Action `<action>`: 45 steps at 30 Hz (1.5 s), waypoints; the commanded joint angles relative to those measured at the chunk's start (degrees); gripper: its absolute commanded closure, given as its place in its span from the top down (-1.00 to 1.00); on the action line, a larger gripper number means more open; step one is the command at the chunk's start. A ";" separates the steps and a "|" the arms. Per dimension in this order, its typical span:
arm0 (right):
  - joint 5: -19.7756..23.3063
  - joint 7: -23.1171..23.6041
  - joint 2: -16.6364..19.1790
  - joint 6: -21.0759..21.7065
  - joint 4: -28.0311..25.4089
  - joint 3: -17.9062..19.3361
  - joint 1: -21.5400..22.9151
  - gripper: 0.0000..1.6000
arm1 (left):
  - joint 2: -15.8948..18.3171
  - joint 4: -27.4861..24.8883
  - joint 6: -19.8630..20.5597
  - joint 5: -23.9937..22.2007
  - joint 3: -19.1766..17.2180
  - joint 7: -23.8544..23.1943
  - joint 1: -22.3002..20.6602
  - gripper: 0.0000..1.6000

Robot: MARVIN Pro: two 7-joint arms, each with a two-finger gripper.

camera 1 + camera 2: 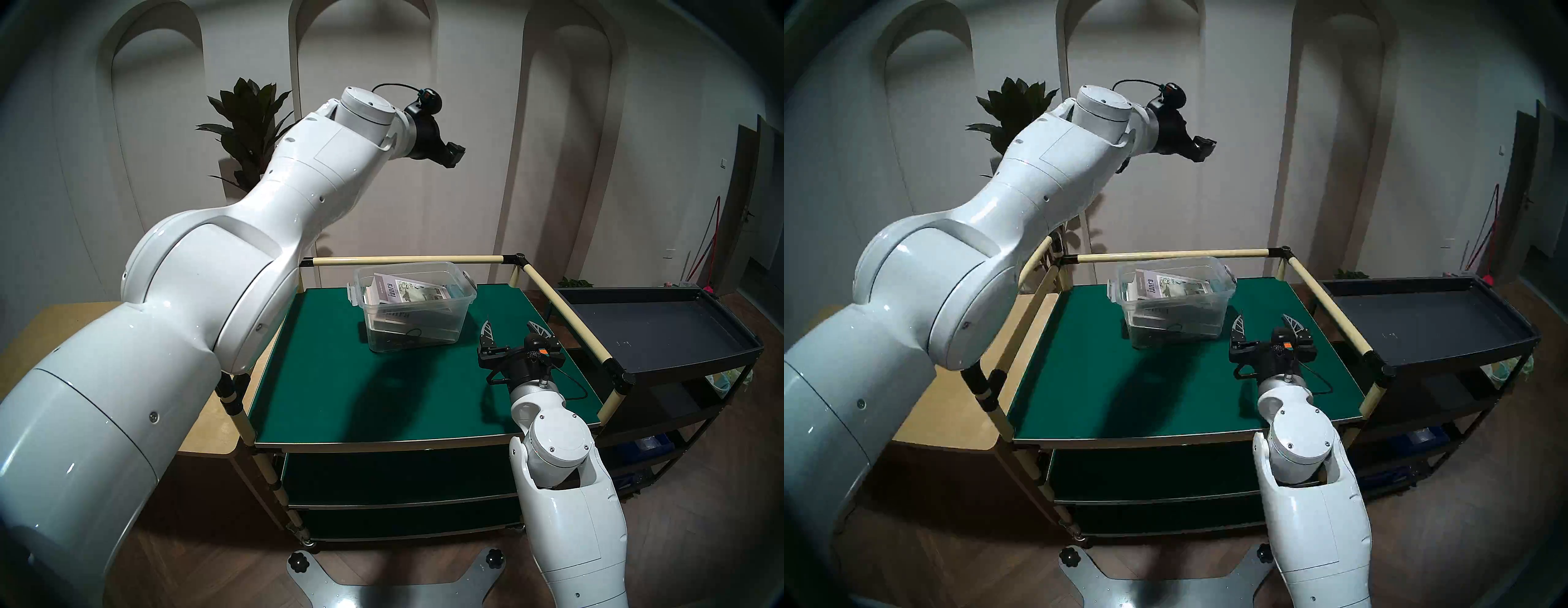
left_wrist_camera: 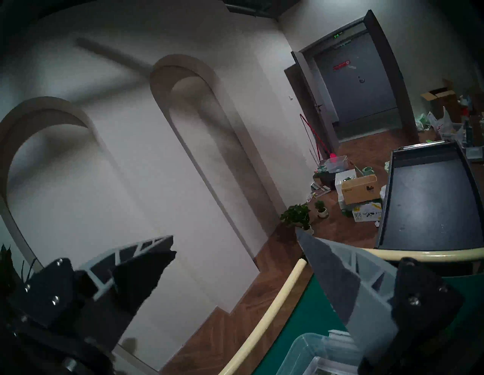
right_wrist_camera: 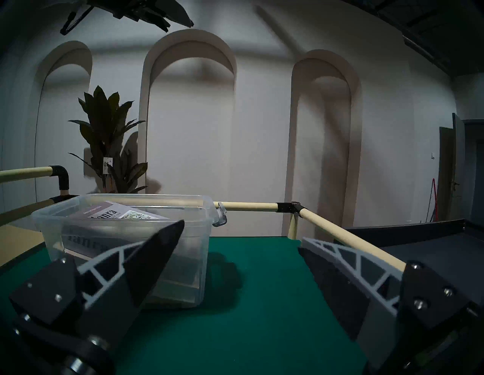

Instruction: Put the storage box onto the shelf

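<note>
One clear plastic box [image 1: 415,306] with magazines [image 1: 403,291] inside is seen on the top green felt board of the three-tier shelf [image 1: 382,403]. Two grippers are counted: the right gripper [image 1: 514,331] is spread open just beside the box, the left gripper [image 2: 235,251] is open, raised high.

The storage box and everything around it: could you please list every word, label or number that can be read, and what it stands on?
"ianra": the magazine cover lying on top inside the storage box, which rests on the shelf.
"ianr…": a second cover seen through the box's near wall, partly hidden by the right claw.
Small print on the covers: too small.
Plant tag: blurred.
Cardboard box print and red door sign: unreadable.
</note>
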 commanded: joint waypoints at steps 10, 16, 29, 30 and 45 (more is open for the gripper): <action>-0.03 -0.04 0.03 -0.27 -0.45 0.06 0.57 1.00 | -0.98 -5.04 1.24 1.72 -0.64 11.22 -0.44 1.00; -0.02 -0.03 0.03 -0.26 -0.12 0.05 0.59 1.00 | 3.29 -4.35 3.68 3.60 -1.66 16.66 0.14 1.00; -0.01 -0.04 0.03 -0.30 0.41 0.04 0.74 1.00 | 8.57 -3.16 11.13 6.48 -3.47 27.55 3.94 1.00; -0.01 -0.04 0.03 -0.30 0.43 0.04 0.75 1.00 | 8.30 -3.11 11.70 6.54 -3.40 28.04 4.48 1.00; -0.01 -0.04 0.03 -0.31 0.88 0.04 0.93 1.00 | 7.06 -2.81 20.36 7.50 -3.68 36.43 12.61 1.00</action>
